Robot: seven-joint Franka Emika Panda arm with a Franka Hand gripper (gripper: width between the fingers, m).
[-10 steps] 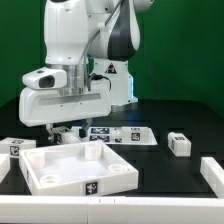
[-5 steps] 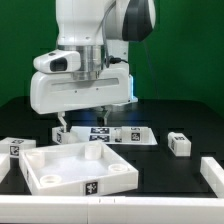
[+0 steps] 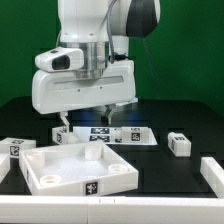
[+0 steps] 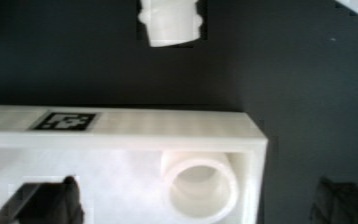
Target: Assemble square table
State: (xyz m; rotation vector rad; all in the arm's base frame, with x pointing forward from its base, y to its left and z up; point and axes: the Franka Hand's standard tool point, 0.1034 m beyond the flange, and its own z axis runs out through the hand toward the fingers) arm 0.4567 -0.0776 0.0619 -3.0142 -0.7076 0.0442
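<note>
The white square tabletop (image 3: 78,166) lies rim-up near the front of the black table, a tag on its front wall. My gripper (image 3: 82,117) hangs open and empty above its far edge. In the wrist view the jaws stand wide apart around nothing (image 4: 197,202), over a corner of the tabletop (image 4: 140,140) with a round socket (image 4: 197,186) and a tag (image 4: 66,122). A short white leg (image 3: 62,132) lies just behind the tabletop; it also shows in the wrist view (image 4: 171,22), beyond the corner.
Another leg (image 3: 15,147) lies at the exterior view's left and one (image 3: 178,143) at its right. A longer white piece (image 3: 212,174) sits at the front right. The marker board (image 3: 118,134) lies behind the tabletop.
The gripper has risen from close to the table behind the tabletop to a higher hover, uncovering the leg behind the tabletop. It has kept moving in the last half second.
</note>
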